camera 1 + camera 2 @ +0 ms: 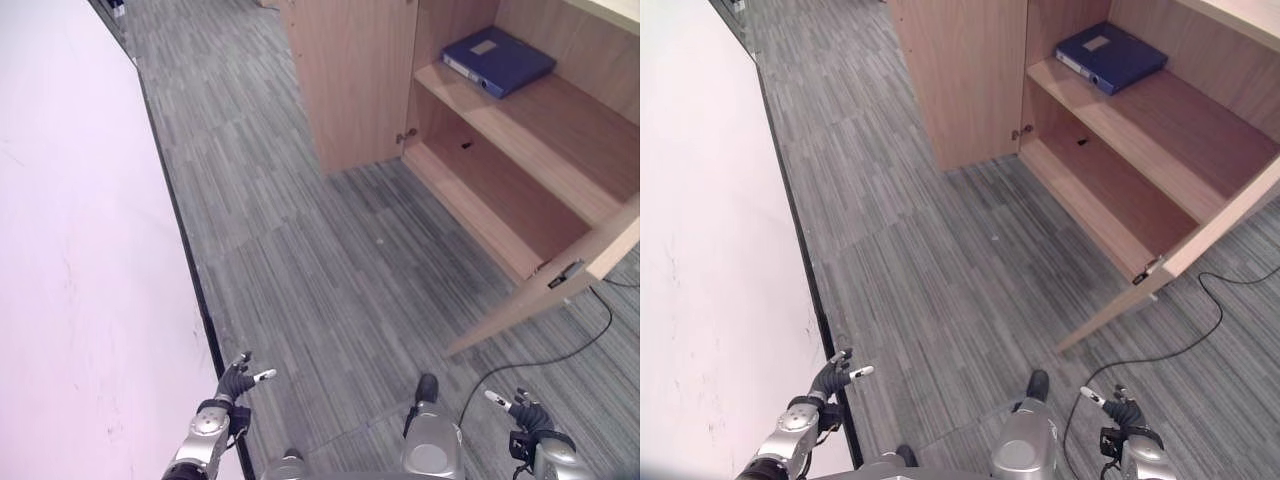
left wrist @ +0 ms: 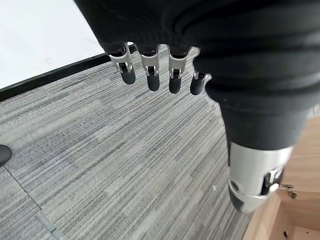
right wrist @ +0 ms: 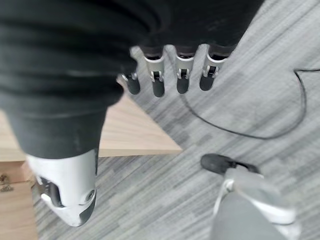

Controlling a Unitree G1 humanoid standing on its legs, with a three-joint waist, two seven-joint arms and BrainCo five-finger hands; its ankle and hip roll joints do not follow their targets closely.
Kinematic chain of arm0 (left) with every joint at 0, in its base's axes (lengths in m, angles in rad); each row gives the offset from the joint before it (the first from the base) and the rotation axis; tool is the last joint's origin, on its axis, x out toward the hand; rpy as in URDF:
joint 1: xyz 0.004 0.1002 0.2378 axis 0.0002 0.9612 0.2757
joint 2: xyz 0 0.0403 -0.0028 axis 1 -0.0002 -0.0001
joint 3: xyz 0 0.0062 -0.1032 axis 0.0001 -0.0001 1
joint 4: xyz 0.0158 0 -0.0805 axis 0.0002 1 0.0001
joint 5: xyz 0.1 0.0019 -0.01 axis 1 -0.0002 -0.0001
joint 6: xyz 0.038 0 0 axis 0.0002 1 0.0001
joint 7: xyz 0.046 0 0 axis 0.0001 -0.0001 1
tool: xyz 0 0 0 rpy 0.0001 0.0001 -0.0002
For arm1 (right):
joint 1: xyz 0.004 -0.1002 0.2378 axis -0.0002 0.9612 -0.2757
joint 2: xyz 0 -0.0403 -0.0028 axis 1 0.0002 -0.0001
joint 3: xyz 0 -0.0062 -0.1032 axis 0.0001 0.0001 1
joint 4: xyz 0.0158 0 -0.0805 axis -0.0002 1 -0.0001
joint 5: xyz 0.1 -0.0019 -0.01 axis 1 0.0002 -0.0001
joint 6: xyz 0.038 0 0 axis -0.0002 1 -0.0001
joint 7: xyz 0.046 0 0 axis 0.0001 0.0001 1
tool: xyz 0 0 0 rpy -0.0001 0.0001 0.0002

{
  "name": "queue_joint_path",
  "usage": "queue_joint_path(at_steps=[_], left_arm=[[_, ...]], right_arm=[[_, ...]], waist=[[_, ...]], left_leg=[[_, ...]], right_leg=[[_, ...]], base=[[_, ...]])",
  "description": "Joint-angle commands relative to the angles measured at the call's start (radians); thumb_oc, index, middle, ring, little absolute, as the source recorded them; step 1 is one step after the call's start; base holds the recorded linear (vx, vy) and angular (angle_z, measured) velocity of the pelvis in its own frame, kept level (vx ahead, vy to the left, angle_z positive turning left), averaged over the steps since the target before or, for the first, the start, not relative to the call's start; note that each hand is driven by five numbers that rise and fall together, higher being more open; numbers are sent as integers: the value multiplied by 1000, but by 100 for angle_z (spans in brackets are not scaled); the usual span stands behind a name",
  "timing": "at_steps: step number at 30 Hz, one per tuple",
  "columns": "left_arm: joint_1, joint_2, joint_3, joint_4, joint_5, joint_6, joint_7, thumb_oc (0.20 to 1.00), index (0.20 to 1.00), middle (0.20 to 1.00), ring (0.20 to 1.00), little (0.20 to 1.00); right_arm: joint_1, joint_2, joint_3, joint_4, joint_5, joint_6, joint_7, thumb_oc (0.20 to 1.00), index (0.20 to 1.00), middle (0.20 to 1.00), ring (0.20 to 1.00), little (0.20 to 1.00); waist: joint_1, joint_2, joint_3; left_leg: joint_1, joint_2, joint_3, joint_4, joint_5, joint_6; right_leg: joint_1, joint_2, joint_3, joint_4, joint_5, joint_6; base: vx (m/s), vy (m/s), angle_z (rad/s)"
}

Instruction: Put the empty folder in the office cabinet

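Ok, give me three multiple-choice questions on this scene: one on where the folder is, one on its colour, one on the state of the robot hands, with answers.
1. Where is the folder?
A. on the carpet
B. on the cabinet's upper shelf
C. in the left robot hand

2. What colour is it?
A. blue
B. red
C. green

3. What are the left robot hand and right robot hand holding?
A. the folder
B. a cable
C. nothing

Answers: B, it lies flat on the shelf; A, its cover is blue; C, both hang over the carpet, fingers relaxed.

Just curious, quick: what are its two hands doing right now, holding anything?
Left hand: open, holding nothing.
Right hand: open, holding nothing.
The blue folder lies on the cabinet shelf.
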Motion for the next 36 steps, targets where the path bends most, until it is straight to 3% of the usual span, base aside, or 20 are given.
queue_joint_path(at_steps=[1,2,5,7,10,12,13,14,17,19,20,21,23,24,26,28,32,33,35,36], left_arm=[[-16,96,-20,-22,-19,-30,7,1000,1000,1000,1000,1000],[-16,96,-20,-22,-19,-30,7,1000,1000,1000,1000,1000],[-34,93,-30,-25,-29,-27,12,1000,1000,1000,1000,1000],[-39,86,-29,-18,-33,-25,13,1000,1000,1000,1000,1000],[-36,77,-33,-22,-36,-21,8,1000,1000,1000,1000,1000],[-32,76,-36,-25,-34,-20,7,1000,1000,1000,1000,1000],[-25,76,-42,-28,-27,-18,5,1000,1000,1000,1000,1000],[-25,76,-42,-28,-27,-18,5,1000,1000,1000,1000,1000],[-11,77,-48,-22,-23,-14,8,1000,1000,1000,1000,1000],[-5,78,-48,-17,-28,-12,7,1000,1000,1000,1000,1000],[-5,78,-49,-16,-28,-12,7,1000,1000,1000,1000,1000],[3,76,-50,0,-30,-11,8,1000,1000,1000,1000,1000],[6,78,-49,4,-31,-12,9,1000,1000,1000,1000,1000],[14,85,-42,5,-41,-15,9,1000,1000,1000,1000,1000],[14,90,-40,4,-43,-19,11,1000,1000,1000,1000,1000],[10,99,-40,-4,-41,-22,13,1000,1000,1000,1000,1000],[-15,117,-67,-11,-13,-24,7,1000,1000,1000,1000,1000],[-35,126,-89,-15,4,-26,6,1000,1000,1000,1000,1000],[-36,127,-89,-15,3,-26,5,1000,1000,1000,1000,1000],[-56,135,-109,-34,-4,-27,-2,1000,1000,1000,1000,1000]], right_arm=[[-11,53,8,8,66,-20,2,1000,1000,1000,1000,1000],[-12,53,9,9,66,-20,2,1000,1000,1000,1000,1000],[-14,50,16,8,85,-15,0,1000,1000,1000,1000,1000],[-18,53,20,23,86,-8,4,1000,1000,1000,1000,1000],[-5,58,12,45,99,-5,5,1000,1000,1000,1000,1000],[2,58,10,48,98,-4,7,1000,1000,1000,1000,1000],[17,59,9,57,97,-1,11,1000,1000,1000,1000,1000],[17,59,8,57,97,-1,11,1000,1000,1000,1000,1000],[47,61,-9,70,112,-2,13,1000,1000,1000,1000,1000],[55,65,-29,88,134,-4,10,1000,1000,1000,1000,1000],[56,65,-29,88,134,-4,10,1000,1000,1000,1000,1000],[61,70,-44,109,154,-6,6,1000,1000,1000,1000,1000],[66,72,-49,118,162,-7,6,1000,1000,1000,1000,1000],[68,76,-53,141,169,-5,4,1000,1000,1000,1000,1000],[75,82,-50,152,156,1,5,1000,1000,1000,1000,1000],[92,86,-58,168,148,5,8,1000,1000,1000,1000,1000],[132,99,-106,178,160,9,14,1000,1000,1000,1000,1000],[136,111,-120,181,162,14,19,1000,1000,1000,1000,1000],[137,112,-121,180,162,14,19,1000,1000,1000,1000,1000],[128,121,-142,174,177,14,15,1000,1000,1000,1000,1000]], waist=[[-9,-33,-12],[-11,-31,-12],[-8,-77,19],[-7,-80,20],[3,-63,15],[4,-57,12],[8,-39,6],[9,-40,7],[19,-19,1],[26,-10,0],[27,-12,0],[32,-12,2],[33,-15,5],[37,-23,2],[32,-32,-9],[18,-37,-19],[-31,-33,-51],[-51,-47,-66],[-48,-51,-66],[-62,-60,-69]], left_leg=[[-57,7,-27,317,-108,-21],[-60,11,-30,321,-109,-23],[-170,26,-36,654,11,-43],[-192,79,24,681,38,-41],[-216,164,85,556,77,-34],[-211,171,84,485,83,-31],[-220,180,59,303,102,-28],[-216,178,61,299,104,-28],[-224,180,-45,43,136,-35],[-245,190,-112,-40,172,-40],[-241,188,-111,-44,173,-40],[-269,200,-191,-89,196,-45],[-278,205,-226,-100,202,-49],[-296,215,-296,-108,207,-57],[-299,231,-344,-100,215,-61],[-290,243,-363,-84,210,-61],[-274,250,-262,-85,168,-61],[-270,224,-219,-71,122,-61],[-267,221,-215,-69,119,-61],[-262,186,-172,-38,70,-61]], right_leg=[[42,16,24,-272,98,60],[44,19,21,-272,97,58],[136,63,25,-291,16,-21],[172,91,31,-298,-18,-35],[221,132,57,-297,-66,-37],[230,137,68,-292,-73,-31],[242,145,100,-271,-97,-16],[243,144,101,-270,-98,-16],[276,147,177,-213,-163,8],[284,160,226,-187,-188,18],[283,158,227,-181,-193,18],[289,167,291,-148,-225,25],[288,169,329,-126,-240,29],[263,172,413,-70,-279,34],[236,168,487,-37,-301,46],[219,155,528,-31,-310,63],[224,93,553,-48,-285,111],[235,48,553,-68,-231,136],[237,43,555,-71,-231,136],[210,16,564,-47,-120,136]], base=[[206,-184,6],[193,-205,-2],[320,-305,-21],[345,-181,-33],[314,23,-57],[276,149,-21],[232,163,-39],[328,231,-45],[406,242,-33],[366,213,-27],[358,218,-74],[263,146,-83],[347,270,-77],[424,425,-96],[338,421,-114],[202,412,-103],[210,499,-44],[231,491,-46],[155,284,-25],[166,395,-13]])
